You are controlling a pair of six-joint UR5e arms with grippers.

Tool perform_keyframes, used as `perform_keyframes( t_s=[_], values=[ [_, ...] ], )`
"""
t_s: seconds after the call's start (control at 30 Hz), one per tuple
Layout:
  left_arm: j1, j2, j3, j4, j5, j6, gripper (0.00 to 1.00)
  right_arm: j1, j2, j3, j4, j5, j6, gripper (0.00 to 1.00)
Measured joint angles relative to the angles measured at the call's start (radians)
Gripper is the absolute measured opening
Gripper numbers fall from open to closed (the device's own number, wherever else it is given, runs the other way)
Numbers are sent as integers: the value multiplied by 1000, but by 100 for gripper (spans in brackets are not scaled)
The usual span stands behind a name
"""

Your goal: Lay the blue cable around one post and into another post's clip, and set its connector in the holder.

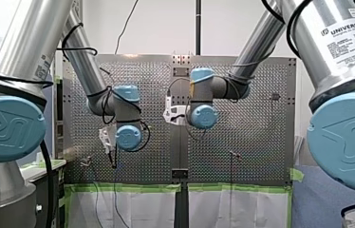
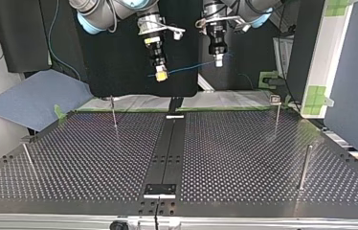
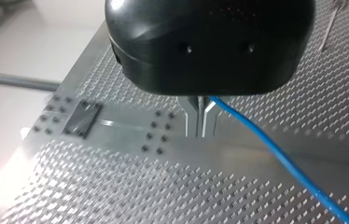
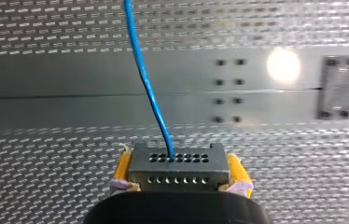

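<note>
Across the lower part of the top view lies the perforated table (image 2: 244, 158). Four thin posts (image 2: 304, 166) stand toward its corners, and a dark plate (image 2: 160, 189), probably the holder, sits at bottom centre. High at the upper centre of that view, both grippers hang well clear of the board. My right gripper (image 2: 160, 73), left of centre, is clamped by its yellow pads on the grey connector (image 4: 177, 165). My left gripper (image 2: 218, 58), just right of it, has its metal fingers pinched on the blue cable (image 2: 191, 67), which runs in a fairly straight line between the two.

I judge that routing has not yet begun: the cable touches no post, and the connector is well apart from the plate. The next move calls for lowering both ends together, with enough slack in the span to wrap a post without tugging the connector loose.
</note>
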Motion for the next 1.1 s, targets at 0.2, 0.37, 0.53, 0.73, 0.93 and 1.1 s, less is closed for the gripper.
perform_keyframes(
  t_s=[0.2,0.37,0.53,0.73,0.93,1.1],
  values=[
    [24,62,36,-62,-22,-7,8,-3,-58,-57,59,-17,0,0],
    [42,110,75,-110,-36,-29,8,-4,-111,-109,111,-35,-4,0],
    [61,152,115,-153,-48,-41,8,-4,-160,-145,160,-47,-5,0],
    [104,216,165,-216,-55,-47,11,-4,-220,-181,220,-52,-6,0],
    [162,277,176,-277,-5,-66,11,-4,-286,-204,286,-56,-8,0],
    [217,331,179,-331,34,-88,11,-4,-317,-218,344,-62,-8,0]
  ],
)
